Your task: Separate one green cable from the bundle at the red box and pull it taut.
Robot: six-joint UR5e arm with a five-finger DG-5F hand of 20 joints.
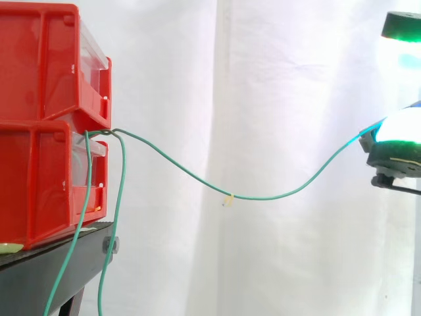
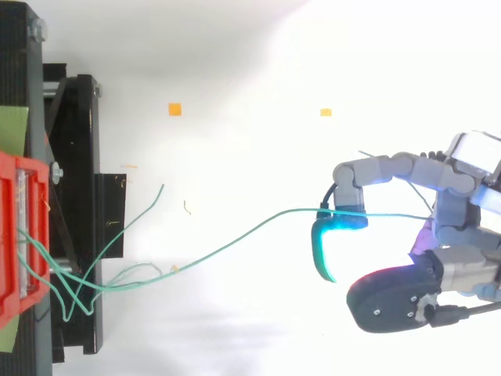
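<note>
One green cable [image 1: 263,197] leaves the red box [image 1: 46,66] at its front edge and sags toward the hand [image 2: 458,227], whose curled fingers clamp it partway along. Pulling straight away from the box should tighten it.

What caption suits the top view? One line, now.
Hand hooks one green cable, drawn slack and curving from the bundle at the red box.

White curtain [image 1: 276,79] behind black stand [image 1: 46,280]
</note>
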